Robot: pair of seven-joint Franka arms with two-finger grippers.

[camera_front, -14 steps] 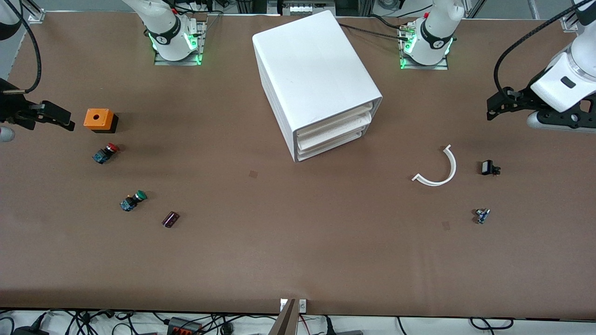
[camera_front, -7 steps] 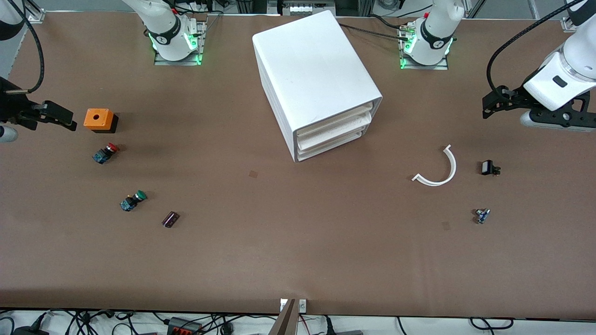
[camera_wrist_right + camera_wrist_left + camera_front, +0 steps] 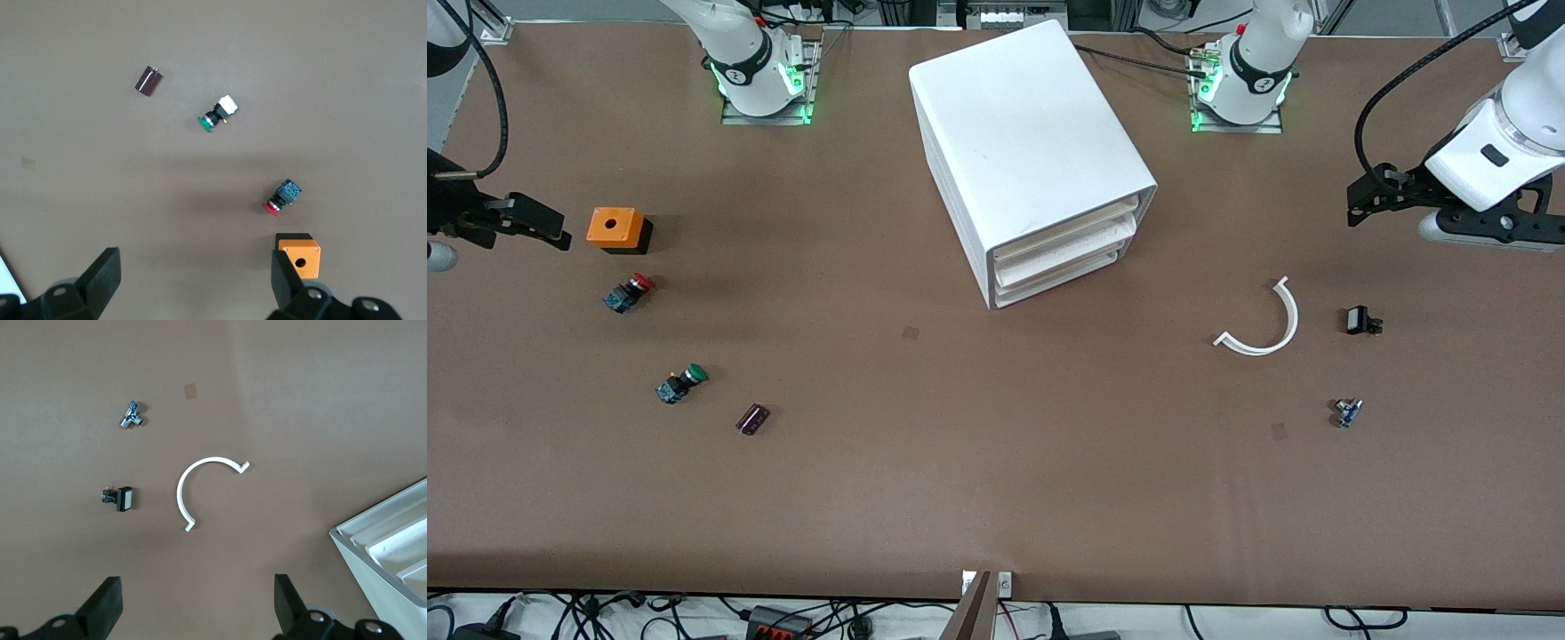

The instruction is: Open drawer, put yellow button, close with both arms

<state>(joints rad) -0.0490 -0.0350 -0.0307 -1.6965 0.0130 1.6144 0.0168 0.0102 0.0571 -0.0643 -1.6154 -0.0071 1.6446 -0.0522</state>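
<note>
The white cabinet (image 3: pixel 1032 142) stands mid-table, and its corner shows in the left wrist view (image 3: pixel 390 543). Its top drawer (image 3: pixel 1063 238) is shut, flush with the two below it. The yellow button is not in view anywhere. My left gripper (image 3: pixel 1360 196) hangs open and empty over the left arm's end of the table; the left wrist view (image 3: pixel 197 607) shows bare table between its fingers. My right gripper (image 3: pixel 547 222) hangs open and empty over the right arm's end, beside the orange box; it also shows in the right wrist view (image 3: pixel 193 277).
At the right arm's end lie an orange box with a hole (image 3: pixel 616 228), a red-capped switch (image 3: pixel 629 292), a green-capped switch (image 3: pixel 681 382) and a dark cylinder (image 3: pixel 752 419). At the left arm's end lie a white curved strip (image 3: pixel 1267 322), a small black part (image 3: pixel 1360 320) and a metal fitting (image 3: pixel 1347 412).
My left gripper has barely moved. My right gripper has barely moved. Nothing on the table has moved.
</note>
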